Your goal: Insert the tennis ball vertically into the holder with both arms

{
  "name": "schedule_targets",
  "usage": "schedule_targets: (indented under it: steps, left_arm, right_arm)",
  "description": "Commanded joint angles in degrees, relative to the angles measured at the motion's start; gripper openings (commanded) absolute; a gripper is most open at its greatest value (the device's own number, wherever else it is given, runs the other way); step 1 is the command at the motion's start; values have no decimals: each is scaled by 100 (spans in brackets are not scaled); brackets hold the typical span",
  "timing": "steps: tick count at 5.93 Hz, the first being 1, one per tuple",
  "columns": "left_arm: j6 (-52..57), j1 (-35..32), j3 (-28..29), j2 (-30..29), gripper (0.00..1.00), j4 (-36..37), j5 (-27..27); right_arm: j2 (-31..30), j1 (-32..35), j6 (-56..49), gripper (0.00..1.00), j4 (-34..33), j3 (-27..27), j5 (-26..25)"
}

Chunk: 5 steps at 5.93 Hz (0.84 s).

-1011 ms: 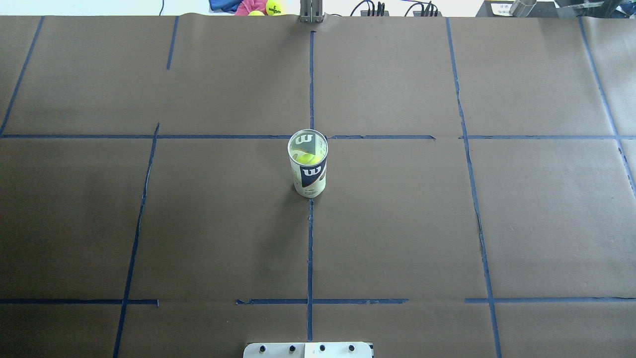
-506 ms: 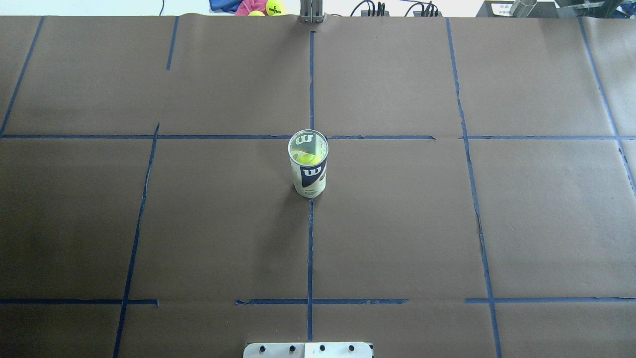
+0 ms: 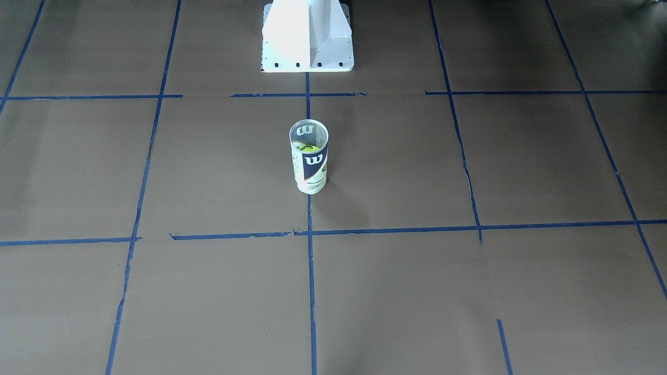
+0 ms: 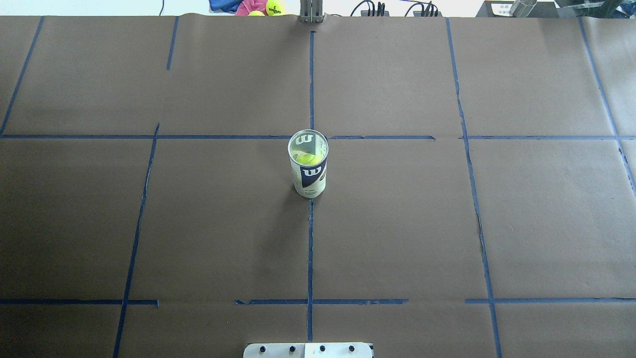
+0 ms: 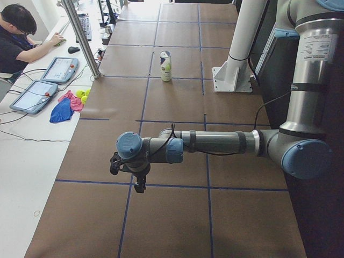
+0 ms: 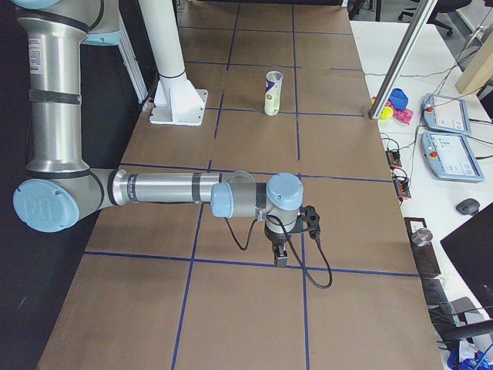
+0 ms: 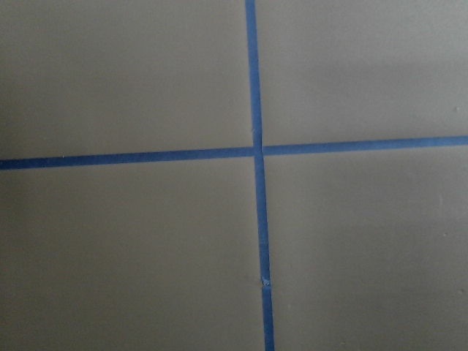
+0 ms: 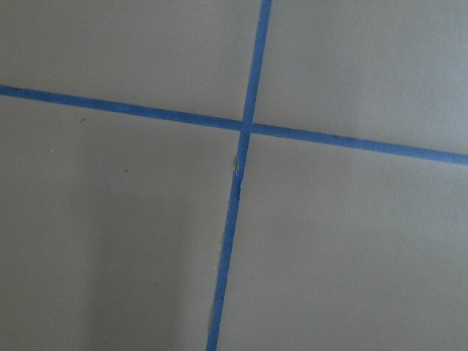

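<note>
The holder [image 4: 309, 180] stands upright at the middle of the table, its open mouth facing up; it also shows in the front view as the holder [image 3: 311, 174]. The tennis ball [image 4: 306, 158] sits inside it, below the rim, and shows through the mouth as the tennis ball [image 3: 308, 149]. Both arms are far from it. The left gripper [image 5: 139, 184] hangs over a tape crossing near the table's left end, and the right gripper [image 6: 280, 254] does likewise near the right end. I cannot tell whether either is open or shut. Both wrist views hold only brown paper and blue tape.
The white pedestal [image 3: 307, 39] stands at the near table edge. Off the far table edge lie spare balls and coloured cloths [image 4: 256, 7]. A person [image 5: 16, 37] sits at a side desk with tablets [image 5: 58, 69]. A metal post [image 5: 80, 37] rises at the far edge.
</note>
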Motion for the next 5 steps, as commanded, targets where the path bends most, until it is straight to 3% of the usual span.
schedule_targets:
  steps: [1,5]
  left_arm:
    - [19,10,-37,54,100,-41,3]
    - [28,28,-46,19,100,-50,3]
  right_arm:
    - [-77,0,-13,100,13,57,-15]
    - [-42,0,-13,100,13,119,11]
